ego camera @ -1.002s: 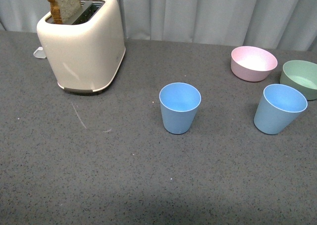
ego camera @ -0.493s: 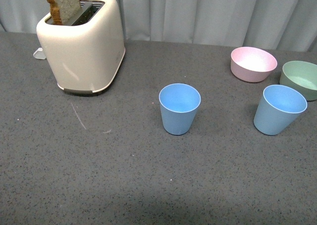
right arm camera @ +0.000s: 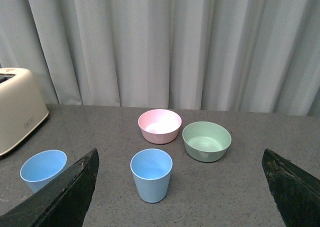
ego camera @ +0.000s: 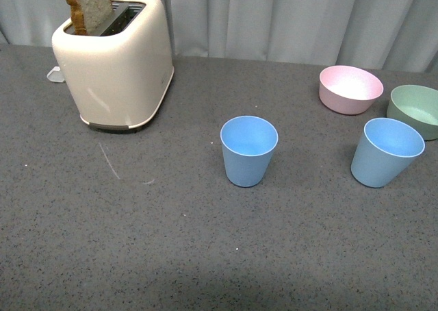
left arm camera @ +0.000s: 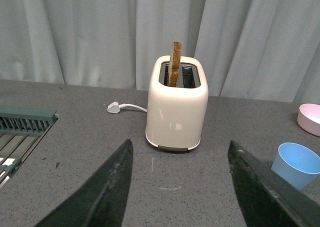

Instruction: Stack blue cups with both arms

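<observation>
left gripper (left arm camera: 180,143), right gripper (right arm camera: 180,152) — left partly open, right wide open, both empty; centre blue cup (ego camera: 248,152), right blue cup (ego camera: 385,153) — unmoved, apart.

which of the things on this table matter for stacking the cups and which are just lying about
Job: centre blue cup; second blue cup, off to its side.
Lying about: toaster; bread slice in its slot; pink bowl; green bowl; white plug.

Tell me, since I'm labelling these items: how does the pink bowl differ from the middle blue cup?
The pink bowl is pink, the middle blue cup light blue. The bowl is wide and low, the cup taller and tapered. The bowl sits further back and right of the cup. Both stand upright, empty.
</observation>
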Robot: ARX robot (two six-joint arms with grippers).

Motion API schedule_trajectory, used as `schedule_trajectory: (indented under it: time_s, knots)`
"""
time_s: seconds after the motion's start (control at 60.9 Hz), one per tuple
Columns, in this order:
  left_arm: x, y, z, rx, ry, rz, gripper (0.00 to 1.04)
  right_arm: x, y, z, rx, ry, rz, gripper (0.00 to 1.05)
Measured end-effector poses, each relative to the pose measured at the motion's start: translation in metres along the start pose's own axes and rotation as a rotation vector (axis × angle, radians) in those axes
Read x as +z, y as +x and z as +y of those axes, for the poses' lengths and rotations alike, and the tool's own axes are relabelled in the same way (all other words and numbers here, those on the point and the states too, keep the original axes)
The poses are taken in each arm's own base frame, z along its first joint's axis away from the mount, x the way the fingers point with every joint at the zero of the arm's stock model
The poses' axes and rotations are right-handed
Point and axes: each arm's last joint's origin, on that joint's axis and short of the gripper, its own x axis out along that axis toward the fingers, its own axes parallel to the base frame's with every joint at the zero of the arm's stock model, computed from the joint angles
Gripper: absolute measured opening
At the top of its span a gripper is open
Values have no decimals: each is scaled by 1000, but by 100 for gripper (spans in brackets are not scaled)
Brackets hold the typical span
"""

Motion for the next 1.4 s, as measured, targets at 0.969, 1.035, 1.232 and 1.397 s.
schedule_trajectory:
  time_s: [0.969, 1.035, 1.232, 1.397]
  knots:
    - [0, 0, 0, 0, 1, 0, 98, -68, 246, 3, -73, 142, 895, 95]
    - [0, 0, 0, 0, 1, 0, 98, -74, 253, 6, -81, 155, 922, 95]
    - [0, 0, 0, 0, 1, 0, 98, -83, 263, 9, -107, 193, 965, 69]
    - [0, 0, 0, 0, 1, 0, 98, -82, 266, 8, -124, 195, 973, 44]
